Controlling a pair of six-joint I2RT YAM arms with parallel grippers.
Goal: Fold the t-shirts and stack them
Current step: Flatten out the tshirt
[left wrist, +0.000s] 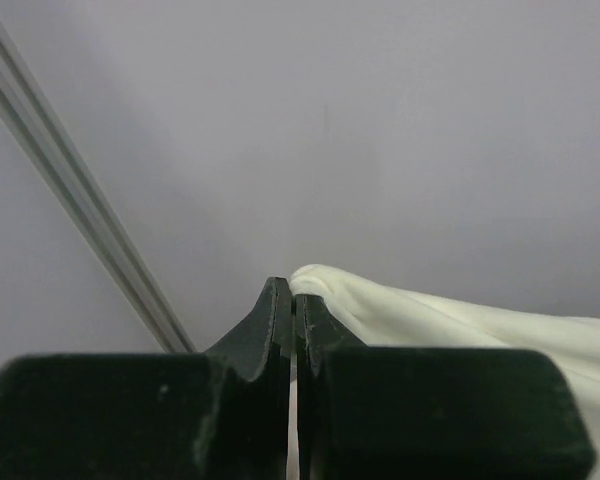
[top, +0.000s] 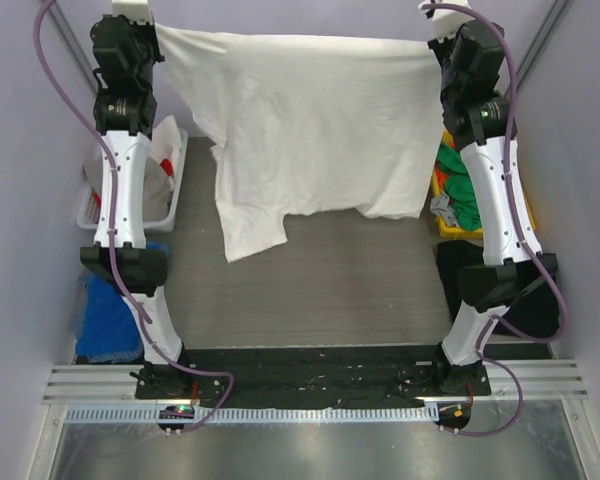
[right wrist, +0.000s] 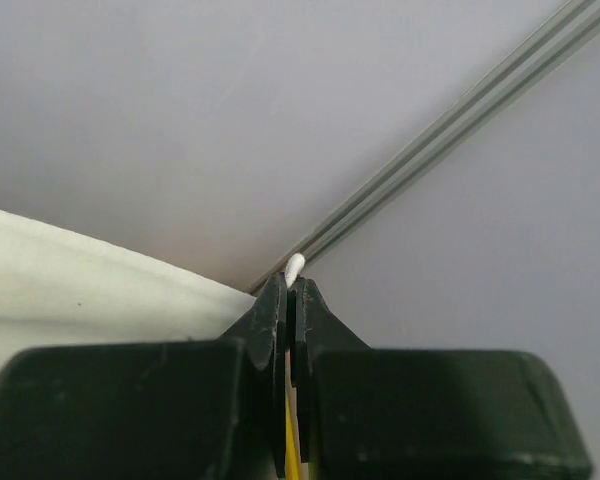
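Observation:
A white t-shirt hangs spread in the air between both arms, its lower edge and one sleeve drooping toward the grey table. My left gripper is shut on its top left corner; in the left wrist view the white cloth bulges out past the closed fingertips. My right gripper is shut on the top right corner, and in the right wrist view a small white tip pokes out above the gripper. Green t-shirts lie bunched in a yellow bin at the right.
A white basket with crumpled cloth sits left of the table. Blue fabric lies at the near left. A yellow bin stands at the right, with a black item in front of it. Grey walls enclose the back.

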